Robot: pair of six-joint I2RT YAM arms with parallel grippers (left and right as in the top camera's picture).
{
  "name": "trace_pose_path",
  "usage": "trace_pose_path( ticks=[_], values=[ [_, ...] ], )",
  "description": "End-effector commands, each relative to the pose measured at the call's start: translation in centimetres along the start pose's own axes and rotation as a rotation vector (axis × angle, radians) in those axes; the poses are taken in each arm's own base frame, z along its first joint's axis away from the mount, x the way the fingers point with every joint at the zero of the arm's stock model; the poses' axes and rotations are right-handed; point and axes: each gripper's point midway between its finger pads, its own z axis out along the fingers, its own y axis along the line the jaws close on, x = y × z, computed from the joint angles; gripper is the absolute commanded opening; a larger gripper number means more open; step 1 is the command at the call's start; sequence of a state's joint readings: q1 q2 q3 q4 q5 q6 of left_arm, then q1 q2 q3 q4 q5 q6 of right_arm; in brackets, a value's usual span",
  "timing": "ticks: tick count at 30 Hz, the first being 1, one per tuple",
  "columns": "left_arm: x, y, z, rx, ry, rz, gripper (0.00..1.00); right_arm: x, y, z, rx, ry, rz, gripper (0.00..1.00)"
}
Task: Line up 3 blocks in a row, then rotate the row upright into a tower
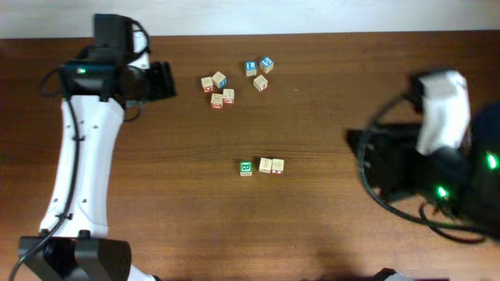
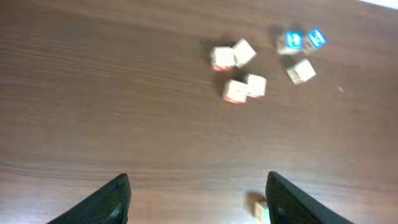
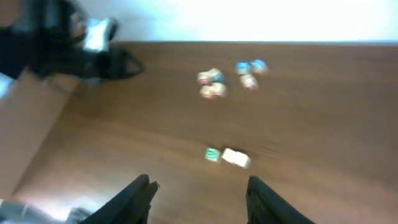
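Near the middle of the wooden table [image 1: 156,195] three cubes sit in a short row: the green-printed block [image 1: 246,168], then the plain beige block [image 1: 266,165] touching the red-trimmed block [image 1: 277,165]. The left gripper [image 2: 199,182] hangs with jaws spread and empty near a cluster of other letter cubes [image 1: 218,90]. The right gripper [image 3: 199,182] is parted and empty too, well apart from the row.

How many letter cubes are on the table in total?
10. Row of three mid-table: green-faced cube, plain cube, red-trimmed cube. Far side: cluster of four, then two blue-faced cubes with one pale cube beside them. None looks hidden.
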State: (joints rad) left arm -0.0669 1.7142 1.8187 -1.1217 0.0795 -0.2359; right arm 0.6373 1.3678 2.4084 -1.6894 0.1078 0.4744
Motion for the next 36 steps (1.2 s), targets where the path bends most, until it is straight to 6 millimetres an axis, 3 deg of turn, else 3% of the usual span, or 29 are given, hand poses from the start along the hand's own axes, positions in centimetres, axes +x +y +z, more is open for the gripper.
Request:
trace_pose_path(
  ticks=[1,5,10,11,14,18,22,27,36],
  values=[
    [2.4,-3.1,1.8,0.03,0.095,0.037,0.61,4.4,-5.1,4.8,0.307,0.137,0.168,0.49],
    [5.4,-5.2,4.8,0.03,0.204,0.094,0.43,9.7,-6.7,10.9,0.413,0.291,0.23,0.49],
    [11.0,-4.6,9.3,-0.018,0.39,0.118,0.21,14.6,-8.0,19.2,0.467,0.403,0.27,0.42],
    [12.7,-4.1,10.6,-0.031,0.435,0.121,0.19,16.0,-8.8,21.5,0.459,0.441,0.318,0.43],
    [15.2,-3.9,12.1,-0.026,0.479,0.129,0.15,17.6,-10.0,24.2,0.408,0.506,0.376,0.43],
    [19.3,-7.3,14.7,0.179,0.512,0.184,0.16,19.9,-10.9,28.4,0.205,0.592,0.475,0.43],
    [21.5,-8.0,15.6,0.198,0.526,0.216,0.18,21.6,-11.4,29.7,0.198,0.616,0.49,0.43],
    [23.6,-9.4,15.6,0.199,0.559,0.24,0.18,21.8,-11.5,29.9,0.203,0.623,0.494,0.43],
    [23.9,-10.7,15.9,0.219,0.541,0.272,0.19,21.8,-11.5,29.9,0.203,0.623,0.494,0.43]
  ],
)
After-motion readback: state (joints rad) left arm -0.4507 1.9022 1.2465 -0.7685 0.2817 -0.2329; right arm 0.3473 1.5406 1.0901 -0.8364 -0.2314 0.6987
